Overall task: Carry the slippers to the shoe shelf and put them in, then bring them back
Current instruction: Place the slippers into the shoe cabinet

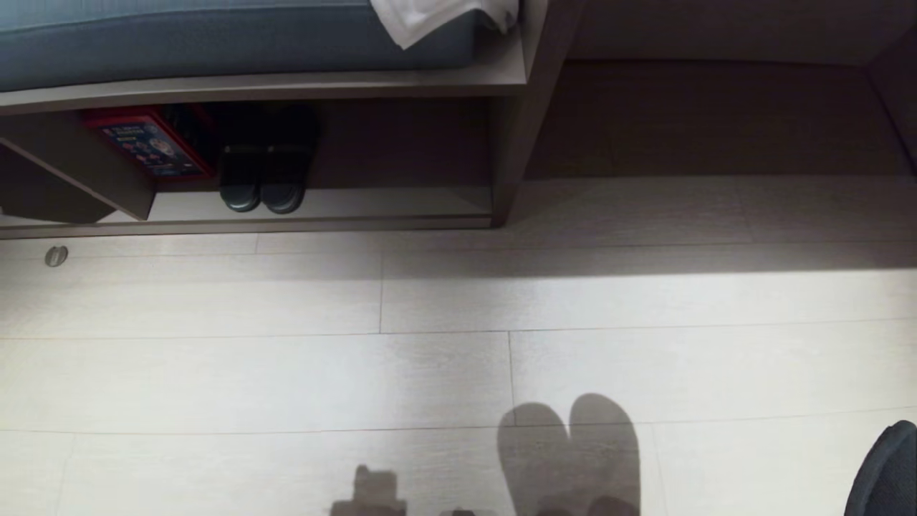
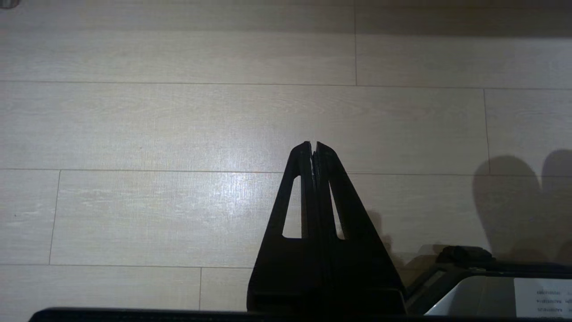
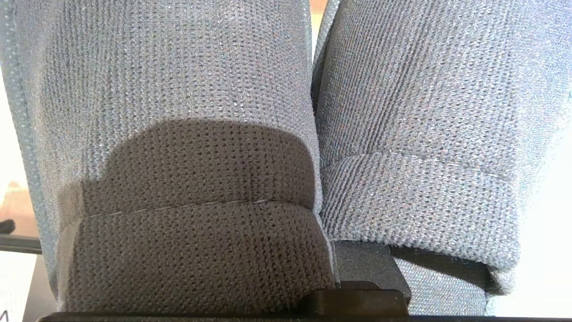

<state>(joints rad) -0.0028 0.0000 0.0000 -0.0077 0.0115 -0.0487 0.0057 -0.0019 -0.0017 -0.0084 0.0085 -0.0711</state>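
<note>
1. The slippers (image 3: 286,134) hang from the right gripper (image 3: 357,299); in the right wrist view the grey ribbed pair fills the frame, two bands side by side and touching.
2. The right gripper is clamped narrow on the pair. Only a dark part of it shows at the slippers' lower edge, so the exact pinch point cannot be told.
3. In the head view the slippers themselves are out of frame but for a tip at the lower right edge; their twin rounded shadow (image 1: 569,451) falls on the pale plank floor (image 1: 286,358), well short of the furniture.
4. The left gripper (image 2: 313,145) is closed with nothing between its fingers and points at bare floor. It takes no part in the carry.
5. The shoe shelf (image 1: 401,204) stands ahead, an open cubby under a blue cushion (image 1: 215,36) with a white cloth (image 1: 437,18) draped over its edge.
6. The shelf already holds a pair of black sandals (image 1: 261,186) and a red box (image 1: 154,143) toward its left side. The floor board to the right of the sandals is bare.
7. Progress, as judged: pick-up is done and the carry is under way. Still to do: close on the shelf, set the pair on the bare board, release, then retrieve and bring it back.
</note>
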